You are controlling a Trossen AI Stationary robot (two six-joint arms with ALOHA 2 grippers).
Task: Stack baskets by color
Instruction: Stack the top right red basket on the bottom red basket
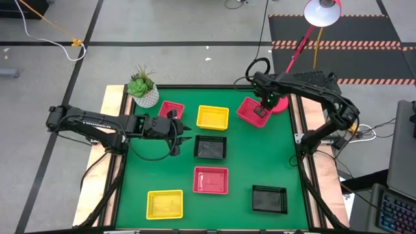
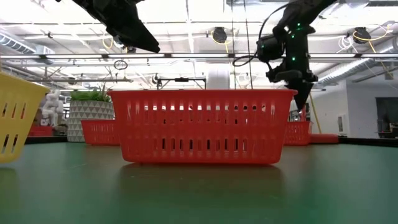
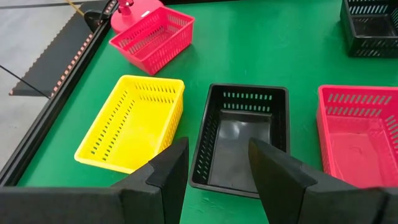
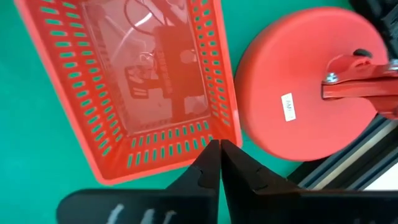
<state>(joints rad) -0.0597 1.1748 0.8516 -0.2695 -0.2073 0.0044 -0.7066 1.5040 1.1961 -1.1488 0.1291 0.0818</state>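
Several red, yellow and black baskets sit apart, bottoms down, on the green table (image 1: 240,162). My right gripper (image 1: 263,108) (image 4: 219,149) points down, shut, over a short end wall of the far-right red basket (image 1: 253,112) (image 4: 143,87), near a corner. In the low view it (image 2: 303,102) hangs above that basket (image 2: 297,132) without touching it. My left gripper (image 1: 187,133) (image 3: 217,155) hovers open above the table, tilted toward the middle black basket (image 1: 210,147) (image 3: 245,134), with a yellow basket (image 1: 212,117) (image 3: 134,121) beside it.
The round red lamp base (image 1: 281,104) (image 4: 305,87) stands right against the far-right red basket, by the table's right rail. A white plant pot (image 1: 144,94) is at the far left corner. A red (image 1: 210,180), yellow (image 1: 164,203) and black basket (image 1: 269,199) occupy the near half.
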